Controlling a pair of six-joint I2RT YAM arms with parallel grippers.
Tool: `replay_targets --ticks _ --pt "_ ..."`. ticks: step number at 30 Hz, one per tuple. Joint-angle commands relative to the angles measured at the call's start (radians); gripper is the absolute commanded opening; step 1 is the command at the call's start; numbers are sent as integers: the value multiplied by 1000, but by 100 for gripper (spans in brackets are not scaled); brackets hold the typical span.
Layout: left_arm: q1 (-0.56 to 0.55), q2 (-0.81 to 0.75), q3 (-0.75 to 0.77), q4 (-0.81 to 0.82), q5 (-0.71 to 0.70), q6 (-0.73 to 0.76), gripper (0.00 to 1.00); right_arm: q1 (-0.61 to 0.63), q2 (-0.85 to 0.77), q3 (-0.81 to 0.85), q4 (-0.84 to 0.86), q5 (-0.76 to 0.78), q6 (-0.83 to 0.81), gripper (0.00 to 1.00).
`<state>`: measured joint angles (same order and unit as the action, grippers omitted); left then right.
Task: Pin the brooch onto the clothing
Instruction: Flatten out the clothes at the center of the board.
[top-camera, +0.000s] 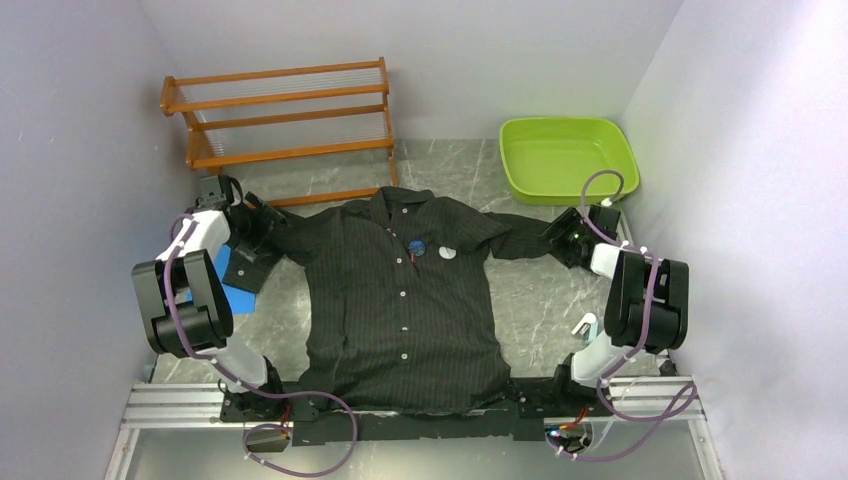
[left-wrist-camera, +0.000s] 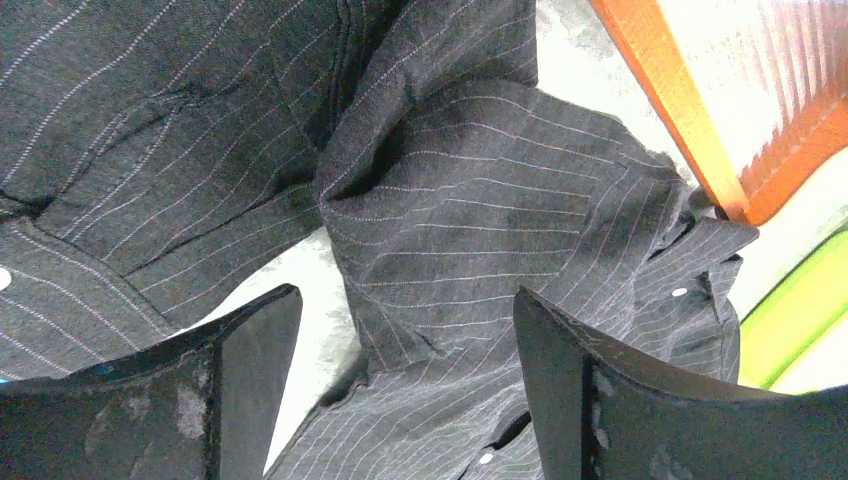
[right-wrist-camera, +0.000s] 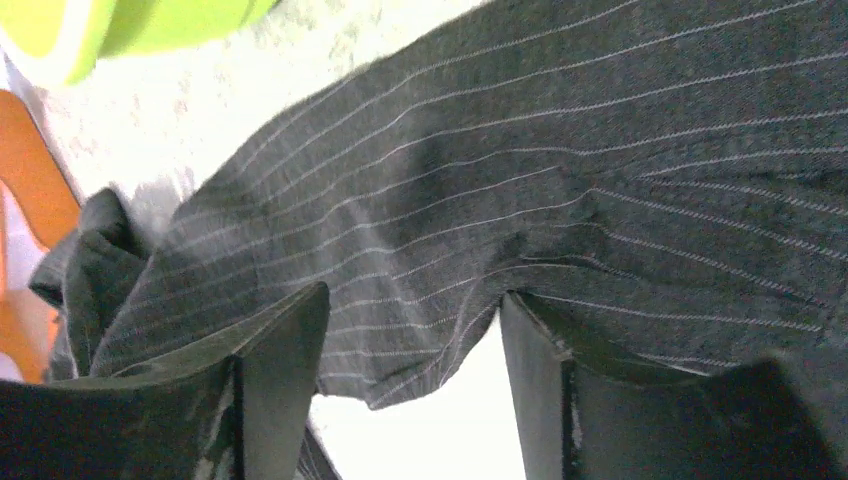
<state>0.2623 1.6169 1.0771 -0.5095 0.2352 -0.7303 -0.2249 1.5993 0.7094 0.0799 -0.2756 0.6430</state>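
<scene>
The shirt lies flat and face up in the middle of the table, buttoned down the front. Its collar points to the far side and its hem reaches the near edge by the arm bases. On the chest, just beside the button line, sit a small blue disc and a small white disc, close together. I cannot tell which of them is the brooch, or whether either is fastened. One sleeve stretches out toward the left arm and lies bunched and folded there. The left gripper hangs over it with its fingers spread wide, the rumpled cloth showing between them and nothing clamped. The other sleeve runs out toward the right arm. The right gripper straddles its edge with the jaws apart, and the cloth puckers against the tip of one finger. Under the left arm a blue flat thing lies on the table. A wooden rack stands at the far left, and a lime green tub at the far right.
</scene>
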Motion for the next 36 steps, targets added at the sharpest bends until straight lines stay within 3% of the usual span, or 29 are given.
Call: replay_targets --ticks 1,3,5,8,14,21,24,25,26,32,34,36 --pt "-3 24 -5 87 -3 -83 82 -57 81 -25 61 -17 58 54" --pt "-3 42 11 78 -11 -80 82 -90 78 -32 76 -15 70 43" --pt "-3 59 26 80 -14 -78 82 -123 76 -37 87 -29 79 17" --pt "-3 95 45 73 -10 -84 79 -158 74 -33 90 -13 93 5" --pt "-3 172 65 90 -14 -98 66 -232 57 33 54 -35 109 0" --pt "3 168 93 108 8 -107 24 -270 -128 63 -25 53 108 0" --pt "14 150 123 68 -15 -98 15 -269 -212 91 -55 78 82 0" --pt "21 142 134 46 -27 -97 7 -268 -226 105 -67 67 69 4" --pt "29 136 141 23 -44 -97 5 -267 -237 121 -75 56 56 11" --pt "88 73 153 -55 -94 -93 9 -248 -293 185 -149 -54 -39 54" --pt "95 51 165 -73 -106 -72 23 -212 -334 191 -157 -44 -75 70" --pt "95 28 186 -101 -122 -43 53 -160 -386 186 -149 -26 -108 80"
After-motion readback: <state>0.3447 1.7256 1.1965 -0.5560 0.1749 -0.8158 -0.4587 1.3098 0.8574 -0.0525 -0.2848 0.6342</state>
